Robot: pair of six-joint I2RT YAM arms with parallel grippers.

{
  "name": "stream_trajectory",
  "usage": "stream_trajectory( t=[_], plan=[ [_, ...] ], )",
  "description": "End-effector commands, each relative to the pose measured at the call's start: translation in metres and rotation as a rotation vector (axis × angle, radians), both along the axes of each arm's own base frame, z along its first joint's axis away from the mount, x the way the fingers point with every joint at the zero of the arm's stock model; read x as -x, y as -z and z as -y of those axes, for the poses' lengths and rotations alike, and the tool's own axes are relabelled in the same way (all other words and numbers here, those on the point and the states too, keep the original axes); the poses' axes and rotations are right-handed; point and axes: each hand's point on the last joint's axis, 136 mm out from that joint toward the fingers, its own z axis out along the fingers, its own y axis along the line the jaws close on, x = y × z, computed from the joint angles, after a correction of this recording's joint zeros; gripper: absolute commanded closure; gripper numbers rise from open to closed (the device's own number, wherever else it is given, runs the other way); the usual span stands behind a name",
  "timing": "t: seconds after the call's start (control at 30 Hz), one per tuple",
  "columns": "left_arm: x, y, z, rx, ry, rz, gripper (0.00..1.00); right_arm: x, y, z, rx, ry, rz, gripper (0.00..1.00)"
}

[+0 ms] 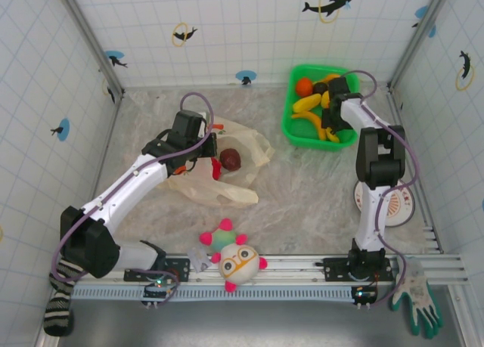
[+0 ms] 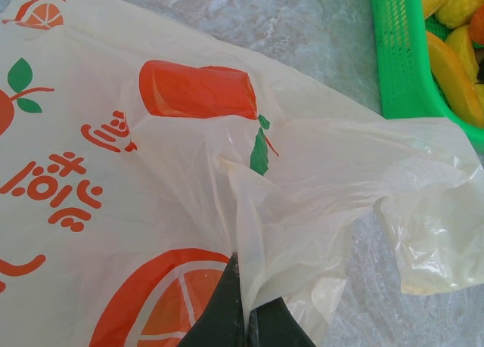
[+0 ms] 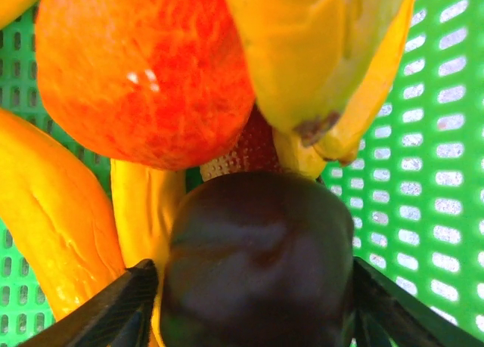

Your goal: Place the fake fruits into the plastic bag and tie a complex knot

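Note:
The pale-yellow plastic bag (image 1: 240,145) with orange fruit prints lies left of centre, a dark red fruit (image 1: 230,159) showing through it. My left gripper (image 1: 203,144) is shut on a bunched fold of the plastic bag (image 2: 151,173), the film pinched between the tips of the left gripper (image 2: 246,317). My right gripper (image 1: 330,114) reaches down into the green basket (image 1: 291,128). Close up, the right gripper (image 3: 253,302) has its fingers (image 3: 121,305) open on both sides of a dark purple fruit (image 3: 257,264). An orange-red fruit (image 3: 144,67), a strawberry (image 3: 246,154) and yellow bananas (image 3: 318,52) lie around it.
A white plush ball with pink knobs (image 1: 236,260) lies near the front rail. A green glove (image 1: 417,298) and a striped sock (image 1: 59,302) hang off the front corners. A round disc (image 1: 395,203) lies by the right arm. Tiled walls close in the table.

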Motion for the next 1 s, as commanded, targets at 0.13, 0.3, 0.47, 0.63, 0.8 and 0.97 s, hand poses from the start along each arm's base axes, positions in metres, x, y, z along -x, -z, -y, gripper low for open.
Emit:
stream_trajectory(
  t=[0.13,0.3,0.47,0.63,0.8,0.97],
  plan=[
    [-0.007,-0.008,0.002,0.007,0.008,0.018,1.00,-0.007,-0.036,-0.002,-0.027,-0.003,0.093,0.46],
    [-0.007,-0.009,0.002,0.008,0.008,0.019,1.00,-0.002,-0.062,-0.002,-0.033,-0.004,0.148,0.51],
    [-0.006,-0.008,0.002,0.009,0.006,0.018,1.00,0.013,-0.091,-0.004,-0.067,-0.002,0.220,0.51],
    [-0.006,-0.006,0.001,0.010,0.005,0.019,1.00,0.036,-0.129,-0.016,-0.153,-0.025,0.337,0.51],
    [-0.006,-0.007,0.002,0.014,0.007,0.023,1.00,0.069,-0.168,-0.041,-0.306,-0.091,0.475,0.51],
    [-0.005,-0.005,0.002,0.012,0.013,0.021,1.00,0.109,-0.202,-0.089,-0.516,-0.212,0.603,0.51]
  ],
)
